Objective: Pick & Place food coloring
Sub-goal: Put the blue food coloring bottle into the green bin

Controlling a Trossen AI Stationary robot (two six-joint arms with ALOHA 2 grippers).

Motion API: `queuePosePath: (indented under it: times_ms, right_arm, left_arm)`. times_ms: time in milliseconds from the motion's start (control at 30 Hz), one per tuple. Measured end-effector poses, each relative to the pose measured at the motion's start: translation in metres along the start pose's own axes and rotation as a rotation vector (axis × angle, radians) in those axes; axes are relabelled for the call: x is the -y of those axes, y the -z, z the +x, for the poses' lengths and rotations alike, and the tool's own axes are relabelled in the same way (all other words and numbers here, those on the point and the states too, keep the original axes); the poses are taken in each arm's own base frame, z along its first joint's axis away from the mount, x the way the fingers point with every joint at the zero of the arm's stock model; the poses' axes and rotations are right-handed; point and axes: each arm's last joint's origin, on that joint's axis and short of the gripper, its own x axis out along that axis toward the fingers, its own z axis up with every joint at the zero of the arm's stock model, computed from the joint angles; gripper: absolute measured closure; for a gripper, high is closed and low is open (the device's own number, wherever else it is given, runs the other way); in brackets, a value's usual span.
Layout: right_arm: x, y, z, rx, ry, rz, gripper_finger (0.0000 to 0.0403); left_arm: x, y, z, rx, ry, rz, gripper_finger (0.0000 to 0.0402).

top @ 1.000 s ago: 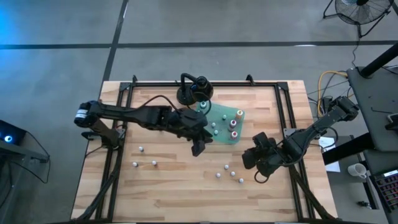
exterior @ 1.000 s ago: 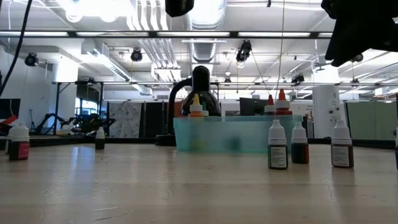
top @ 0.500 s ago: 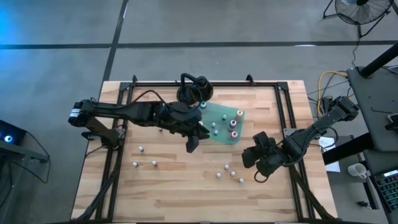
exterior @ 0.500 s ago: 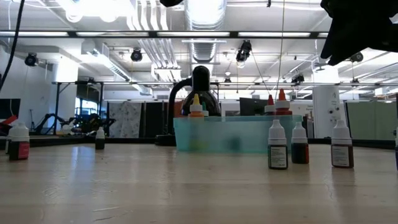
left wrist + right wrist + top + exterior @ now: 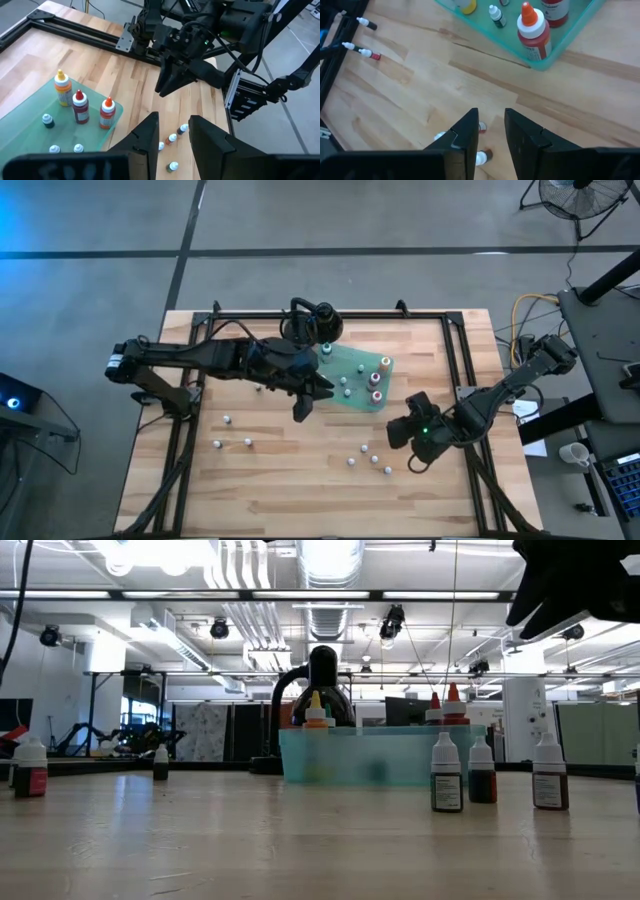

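Right arm's tool (image 5: 575,585) cropped by low view's top edge; loose bottles (image 5: 372,457) too small for colours.

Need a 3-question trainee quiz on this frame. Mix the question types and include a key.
1. True or false: the left gripper is holding a bottle.
2. The three tall bottles stand: A) in the green tray; B) on bare wood; C) between the right gripper's fingers.
3. Fill in: the cluster of loose bottles on the wood lies closest to the ____ gripper.

Key
1. False: its fingers are apart with nothing between them.
2. A.
3. Right: the right gripper hangs just beside that cluster, open and empty.
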Motion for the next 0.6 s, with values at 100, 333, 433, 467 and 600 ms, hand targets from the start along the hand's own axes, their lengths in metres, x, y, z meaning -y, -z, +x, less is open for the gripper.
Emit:
queuePosePath:
  times_ms: [100, 333, 433, 467, 600]
  right_arm:
    - [-0.0001, -0.0012, 0.0008, 0.003, 0.003, 0.004, 0.0315]
    - [-0.0001, -0.003, 0.0019, 0.007, 0.007, -0.015, 0.0326]
    - [-0.0001, -0.0031, 0.0019, 0.008, 0.008, -0.035, 0.0329]
    - [-0.0001, -0.0031, 0.0019, 0.008, 0.008, -0.043, 0.033]
    - [0.0, -0.0031, 0.0019, 0.008, 0.009, -0.047, 0.0329]
  left_arm:
    - [0.0, 0.0001, 0.0, -0.001, 0.0, 0.0, 0.0321]
    - [-0.0001, 0.0002, 0.0005, -0.002, -0.001, -0.007, 0.0321]
    - [-0.0002, 0.0003, 0.0009, -0.002, -0.001, -0.008, 0.0321]
    - [-0.0001, 0.0003, 0.0009, -0.002, -0.001, -0.008, 0.0321]
    - [-0.0001, 0.0003, 0.0011, -0.002, -0.001, -0.009, 0.0321]
